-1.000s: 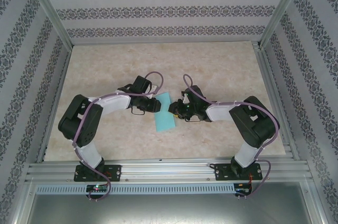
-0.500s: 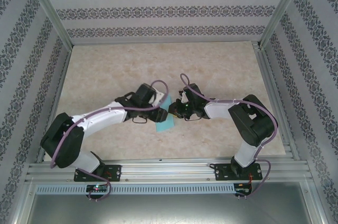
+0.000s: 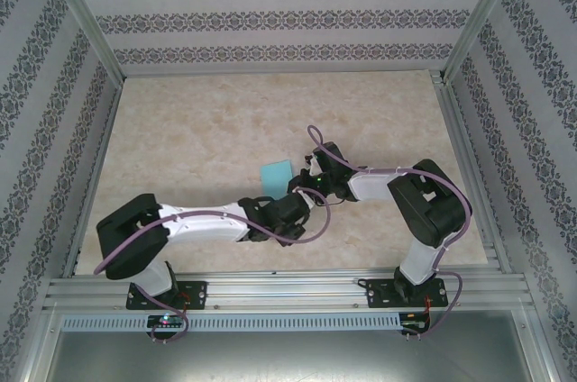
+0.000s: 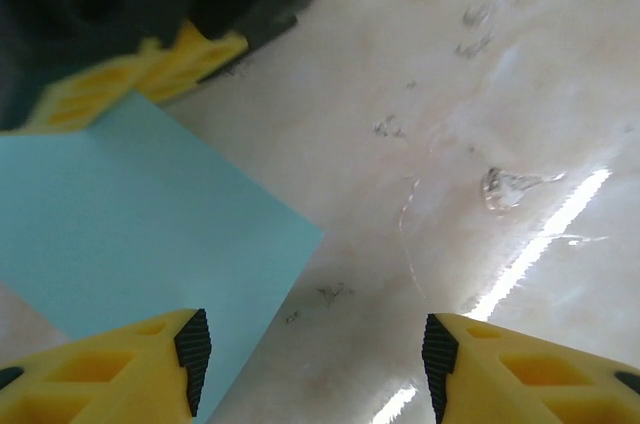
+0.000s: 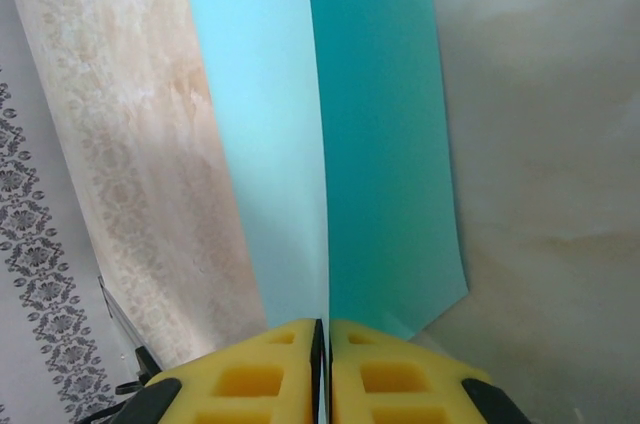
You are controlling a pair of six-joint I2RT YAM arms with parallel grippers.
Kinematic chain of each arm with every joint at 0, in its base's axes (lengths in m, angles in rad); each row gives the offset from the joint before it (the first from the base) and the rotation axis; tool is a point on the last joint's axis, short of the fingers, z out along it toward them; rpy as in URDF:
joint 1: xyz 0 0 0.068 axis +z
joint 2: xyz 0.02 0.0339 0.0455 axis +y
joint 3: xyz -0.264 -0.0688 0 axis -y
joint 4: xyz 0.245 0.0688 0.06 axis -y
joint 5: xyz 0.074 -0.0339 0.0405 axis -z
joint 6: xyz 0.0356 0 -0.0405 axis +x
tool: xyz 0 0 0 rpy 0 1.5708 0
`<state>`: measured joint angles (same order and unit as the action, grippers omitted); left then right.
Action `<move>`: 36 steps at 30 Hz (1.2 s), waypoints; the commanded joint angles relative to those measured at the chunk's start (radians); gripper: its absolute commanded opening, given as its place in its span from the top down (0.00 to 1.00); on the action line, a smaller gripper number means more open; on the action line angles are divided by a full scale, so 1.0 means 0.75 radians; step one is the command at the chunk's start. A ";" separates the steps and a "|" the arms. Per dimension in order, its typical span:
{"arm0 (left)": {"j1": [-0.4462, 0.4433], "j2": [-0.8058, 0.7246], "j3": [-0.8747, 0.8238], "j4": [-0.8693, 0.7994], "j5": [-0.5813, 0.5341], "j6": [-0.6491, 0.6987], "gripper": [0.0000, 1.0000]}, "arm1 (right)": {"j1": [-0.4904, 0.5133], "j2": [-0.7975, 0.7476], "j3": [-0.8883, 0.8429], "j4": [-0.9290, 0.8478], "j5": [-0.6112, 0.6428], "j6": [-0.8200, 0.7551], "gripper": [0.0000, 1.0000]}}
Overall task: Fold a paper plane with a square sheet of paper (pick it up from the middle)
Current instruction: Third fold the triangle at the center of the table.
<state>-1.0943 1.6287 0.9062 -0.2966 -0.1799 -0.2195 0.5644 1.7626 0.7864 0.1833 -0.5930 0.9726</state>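
Observation:
The turquoise square sheet of paper point(image 3: 275, 172) is bent along a centre crease, one half pale and one half darker point(image 5: 380, 144). My right gripper point(image 5: 325, 329) is shut on the crease at the sheet's right edge, and it reaches the sheet from the right point(image 3: 304, 186). Just in front of the sheet is my left gripper point(image 3: 293, 206), which stands open point(image 4: 315, 354) above bare table. The sheet point(image 4: 120, 214) lies to its left, under one fingertip point(image 4: 190, 349). The right gripper's yellow fingers point(image 4: 150, 69) show beyond it. The paper plane is out of view.
The marble-pattern table point(image 3: 198, 121) has free room at the back and on the left. Patterned walls and a metal frame point(image 3: 86, 31) enclose it. The left arm point(image 3: 198, 224) stretches across the near side. Both wrists sit close together at the centre.
My left arm has swung from the sheet's left side round to its near side, and its jaws have opened wider. My right gripper has closed further on the sheet's crease.

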 commanded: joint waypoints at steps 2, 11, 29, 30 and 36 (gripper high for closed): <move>-0.053 0.074 0.069 -0.012 -0.248 -0.006 0.38 | -0.010 0.014 0.025 -0.001 -0.025 0.009 0.87; -0.060 0.071 0.071 0.032 -0.337 -0.036 0.63 | -0.020 0.009 0.021 -0.006 -0.027 0.007 0.86; 0.080 -0.095 -0.024 0.077 -0.034 -0.045 1.00 | -0.085 -0.129 -0.022 -0.046 0.017 -0.041 0.70; 0.115 -0.115 -0.044 0.099 0.051 -0.047 1.00 | -0.092 -0.157 -0.013 -0.093 0.041 -0.065 0.65; 0.316 -0.138 -0.093 0.138 0.455 -0.067 1.00 | -0.100 -0.245 0.066 -0.295 0.165 -0.223 0.59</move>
<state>-0.9066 1.5330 0.8547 -0.2302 -0.0402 -0.2481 0.4904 1.6020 0.8028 0.0334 -0.5140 0.8822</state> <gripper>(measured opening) 0.063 0.420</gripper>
